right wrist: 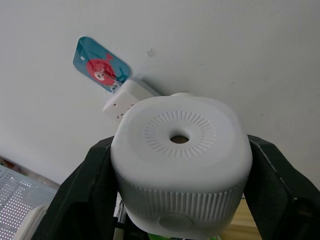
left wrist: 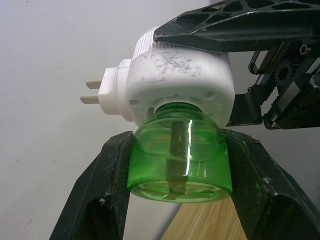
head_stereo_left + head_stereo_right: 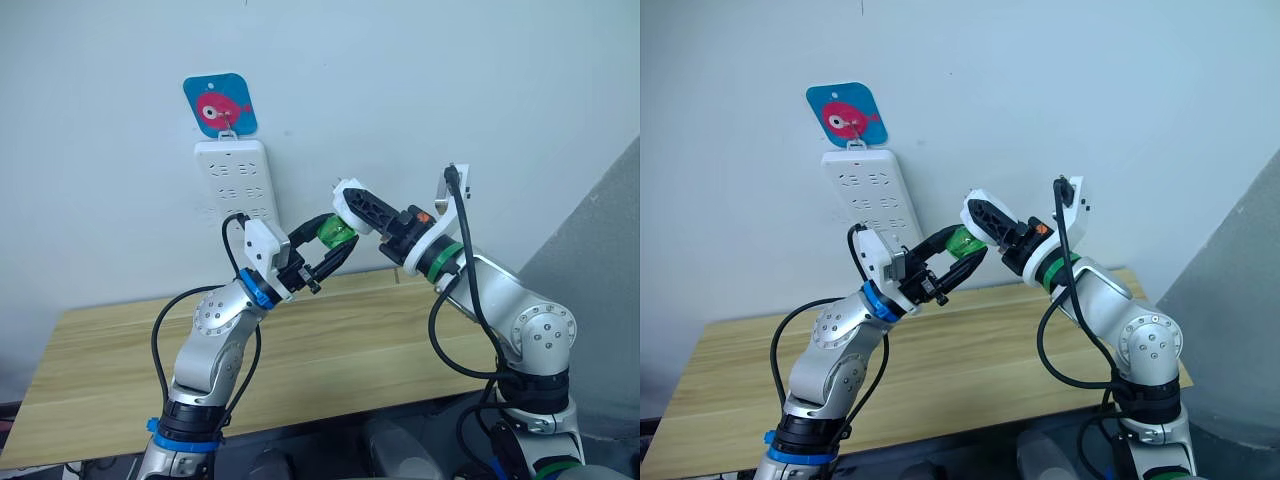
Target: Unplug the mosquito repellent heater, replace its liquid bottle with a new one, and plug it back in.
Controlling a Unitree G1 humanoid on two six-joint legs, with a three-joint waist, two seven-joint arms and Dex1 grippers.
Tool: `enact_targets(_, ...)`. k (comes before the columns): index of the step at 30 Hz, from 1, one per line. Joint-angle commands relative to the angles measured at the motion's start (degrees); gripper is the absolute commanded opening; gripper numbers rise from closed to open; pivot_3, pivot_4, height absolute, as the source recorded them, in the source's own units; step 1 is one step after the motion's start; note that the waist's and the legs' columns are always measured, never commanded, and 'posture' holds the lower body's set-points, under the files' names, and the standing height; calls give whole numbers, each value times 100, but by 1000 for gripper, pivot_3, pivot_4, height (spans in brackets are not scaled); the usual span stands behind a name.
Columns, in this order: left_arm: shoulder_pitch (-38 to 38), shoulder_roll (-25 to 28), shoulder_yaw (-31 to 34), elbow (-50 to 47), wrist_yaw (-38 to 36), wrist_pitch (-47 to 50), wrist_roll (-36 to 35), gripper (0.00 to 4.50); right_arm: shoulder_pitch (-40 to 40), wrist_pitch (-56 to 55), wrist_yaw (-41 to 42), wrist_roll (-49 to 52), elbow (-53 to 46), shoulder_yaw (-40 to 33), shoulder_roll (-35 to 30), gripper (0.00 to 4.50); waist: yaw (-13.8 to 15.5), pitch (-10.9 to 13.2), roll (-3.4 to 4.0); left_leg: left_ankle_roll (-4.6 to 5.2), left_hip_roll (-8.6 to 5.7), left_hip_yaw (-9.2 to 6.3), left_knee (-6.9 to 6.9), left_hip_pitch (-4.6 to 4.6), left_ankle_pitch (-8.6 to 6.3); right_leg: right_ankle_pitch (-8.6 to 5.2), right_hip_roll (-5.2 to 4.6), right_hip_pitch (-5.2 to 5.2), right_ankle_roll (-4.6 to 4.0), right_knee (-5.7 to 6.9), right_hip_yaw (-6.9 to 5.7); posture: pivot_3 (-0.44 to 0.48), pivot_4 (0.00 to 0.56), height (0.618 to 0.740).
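Observation:
The white mosquito repellent heater [image 2: 180, 82] is held in the air between both arms, unplugged, its two metal prongs bare. My right gripper [image 1: 179, 195] is shut on the heater's [image 1: 180, 165] white body, whose ribbed face has a dark round hole. A green liquid bottle [image 2: 179, 160] is screwed into its underside, and my left gripper [image 2: 177, 200] is shut on that bottle, one black finger on each side. In the eye views the bottle [image 3: 335, 234] shows between my left gripper [image 3: 335, 248] and my right gripper [image 3: 352, 208], above the table's back edge.
A long white power strip [image 3: 238, 185] hangs on the wall under a blue and pink hook sticker [image 3: 220, 104], just left of the grippers. Below lies a wooden table [image 3: 330, 345]. A grey panel [image 3: 600, 260] stands at the right.

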Motion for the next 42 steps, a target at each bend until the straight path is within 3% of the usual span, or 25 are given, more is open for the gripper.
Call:
enact_targets(1,-138,35,139,-24,-23,-125,-31,2320,-41,-127,115,223,-225,-41,-24,4424,0,0,0,0,0,0,0,0,0,0,0,0,0,0,0,-181,58,729)
enact_targets(5,-179,99,156,-36,-131,-187,-51,2320,60,-51,230,351,-201,-190,-385,4500,6,0,0,0,0,0,0,-1,0,0,0,0,0,0,0,-183,59,729)
enact_targets(9,-211,230,210,16,-309,-244,-83,2320,338,286,718,891,-222,-471,-1288,4500,21,0,0,0,-1,1,-1,-2,0,-1,0,0,1,-5,0,-183,59,729)
enact_targets(15,-216,462,220,169,-725,-468,-53,2320,1091,1156,2371,1983,-108,-1168,-3130,4500,62,1,2,1,-1,8,-4,-3,-1,-3,0,1,2,-18,5,-204,68,729)
enact_targets(23,-69,892,92,459,-1723,-1331,132,2320,989,1784,3948,1633,444,-1357,-4550,4500,33,3,2,2,6,38,2,8,0,-2,6,5,5,-31,30,-221,77,729)
enact_targets(27,-72,1085,44,628,-2189,-1783,178,2320,784,2057,4291,1476,642,-1147,-4917,4500,24,5,2,2,7,51,3,5,-1,1,6,7,11,-52,42,-223,84,729)
enact_targets(31,-34,1207,-15,762,-2561,-2252,237,2320,601,2175,3989,2066,763,-644,-5066,4500,21,9,1,2,10,60,-3,-2,-2,4,4,7,17,-75,50,-222,95,729)
enact_targets(37,113,1231,-116,875,-2780,-2805,356,2320,480,2235,3806,2336,994,-59,-4876,4500,29,29,-1,5,14,65,-11,-3,-4,5,4,5,18,-79,49,-213,105,729)
enact_targets(42,196,1259,-163,923,-2803,-3052,404,2320,440,2288,3845,2336,1071,-8,-4833,4500,41,33,1,5,14,66,-11,-2,-4,4,4,5,19,-79,51,-208,105,729)
